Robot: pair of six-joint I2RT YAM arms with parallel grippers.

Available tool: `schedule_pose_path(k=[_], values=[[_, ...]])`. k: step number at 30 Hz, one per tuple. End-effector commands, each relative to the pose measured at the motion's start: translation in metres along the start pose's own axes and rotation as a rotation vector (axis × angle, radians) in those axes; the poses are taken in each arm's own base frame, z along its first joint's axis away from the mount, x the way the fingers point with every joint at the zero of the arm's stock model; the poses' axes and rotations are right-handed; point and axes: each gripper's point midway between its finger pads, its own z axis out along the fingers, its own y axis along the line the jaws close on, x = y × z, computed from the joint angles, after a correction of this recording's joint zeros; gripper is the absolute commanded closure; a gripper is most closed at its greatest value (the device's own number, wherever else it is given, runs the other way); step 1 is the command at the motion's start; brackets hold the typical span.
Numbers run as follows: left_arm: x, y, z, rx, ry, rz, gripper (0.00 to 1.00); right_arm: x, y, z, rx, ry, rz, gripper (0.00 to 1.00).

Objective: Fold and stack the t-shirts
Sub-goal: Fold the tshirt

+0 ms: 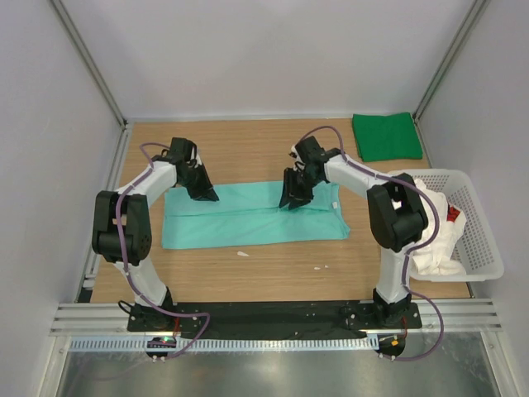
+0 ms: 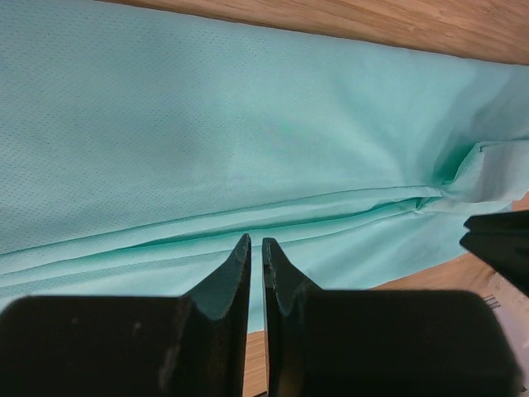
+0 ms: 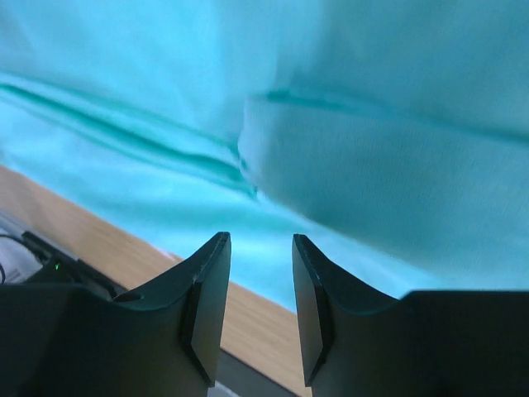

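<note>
Two grippers inspected. Left gripper: fingers pressed almost together with a hairline gap and no cloth seen in it. Its tips hang over the lengthwise crease of the mint-teal soft fabric t-shirt. Right gripper: fingers spread, nothing between them, poised over the same garment near a tucked sleeve flap. Whether either tip touches the cloth cannot be told.

The mint-teal shirt lies flat as a long band at the middle of the wooden desk, running left to right, with both grippers near its lengthwise crease. A folded dark green t-shirt sits at the far right corner. A crumpled white t-shirt lies in the white plastic lattice basket at the right edge.

Risks, as judged:
1. If the left fingers descend as they stand, they would push and rumple the cloth rather than take it.
2. The right fingers may catch only the top layer, peeling the band open at the sleeve flap.
3. Uneven grips or lift between the arms would skew the next fold and drag the shirt across the desk.
4. A loose, crooked fold would sit badly on the green shirt when stacked.
</note>
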Motion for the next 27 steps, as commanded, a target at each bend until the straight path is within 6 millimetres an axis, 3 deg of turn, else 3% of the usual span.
schedule_pose_path(k=[1, 4, 6, 8, 10, 12, 15, 17, 19, 23, 27], values=[[-0.001, -0.003, -0.003, 0.020, -0.009, 0.030, 0.90, 0.021, 0.024, -0.031, -0.101, 0.016, 0.023, 0.58], [0.000, -0.006, -0.001, 0.036, 0.000, 0.021, 0.90, -0.003, 0.019, -0.045, -0.079, -0.075, 0.019, 0.57], [-0.002, -0.016, 0.001, 0.090, -0.004, 0.026, 0.89, -0.018, 0.004, -0.046, -0.019, -0.116, 0.033, 0.55], [-0.003, -0.036, 0.003, 0.153, -0.004, 0.055, 0.85, -0.033, -0.008, -0.046, 0.033, -0.147, 0.041, 0.52], [-0.001, -0.065, 0.010, 0.213, 0.003, 0.106, 0.83, -0.046, -0.032, -0.050, 0.098, -0.190, 0.080, 0.51], [-0.005, -0.099, 0.017, 0.291, -0.030, 0.153, 0.83, -0.057, -0.059, -0.054, 0.158, -0.220, 0.126, 0.51], [-0.015, -0.145, 0.038, 0.411, -0.067, 0.133, 0.85, -0.067, -0.080, -0.055, 0.191, -0.233, 0.137, 0.50], [-0.020, -0.158, 0.061, 0.436, -0.079, 0.107, 0.86, -0.076, -0.093, -0.059, 0.201, -0.257, 0.145, 0.50], [-0.025, -0.177, 0.069, 0.465, -0.102, 0.111, 0.85, -0.084, -0.105, -0.062, 0.219, -0.279, 0.127, 0.49], [-0.036, -0.188, 0.092, 0.470, -0.131, 0.075, 0.79, -0.093, -0.117, -0.063, 0.221, -0.293, 0.089, 0.48], [-0.028, -0.195, 0.103, 0.486, -0.090, 0.061, 0.74, -0.096, -0.116, -0.058, 0.180, -0.284, 0.079, 0.47]])
